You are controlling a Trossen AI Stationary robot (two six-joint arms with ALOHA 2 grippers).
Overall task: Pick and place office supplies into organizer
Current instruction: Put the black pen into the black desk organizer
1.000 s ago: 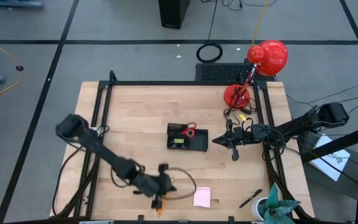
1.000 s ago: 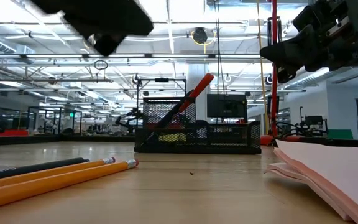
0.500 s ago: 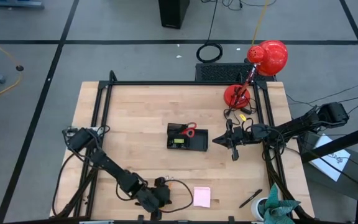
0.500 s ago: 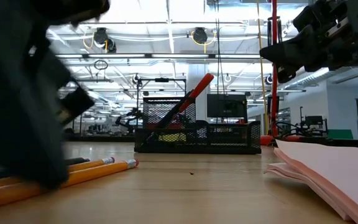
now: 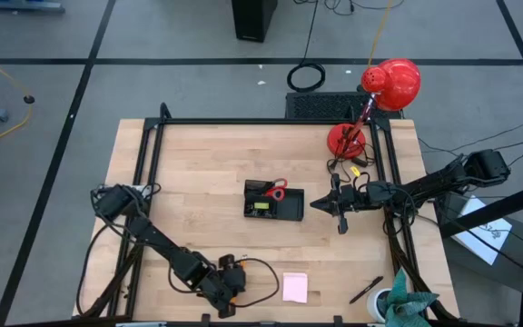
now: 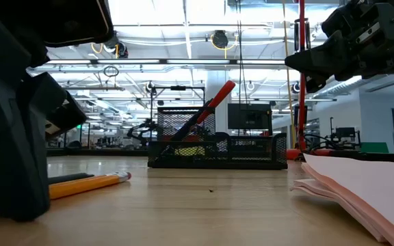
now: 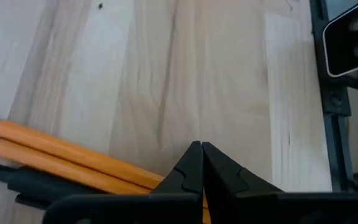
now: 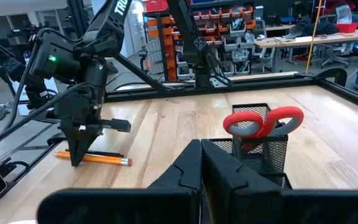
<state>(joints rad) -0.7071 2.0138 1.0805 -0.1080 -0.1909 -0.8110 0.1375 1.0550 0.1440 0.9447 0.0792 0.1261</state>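
left gripper (image 5: pixel 228 283) is shut and empty beside the orange wooden pencils (image 7: pixel 73 158) at the tabletop's (image 5: pixel 207 173) 6 o'clock edge. advise gripping them, then lifting level toward the central black mesh organizer (image 5: pixel 273 202). right gripper (image 5: pixel 338 208), shut and empty, waits at 3 o'clock.

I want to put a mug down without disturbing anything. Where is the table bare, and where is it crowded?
Bare: the wood between the organizer and the table's far and left rails. Crowded: the near edge, with the left gripper shut beside the pencils, the sticky notes and a pen; also around the lamp and the right gripper.
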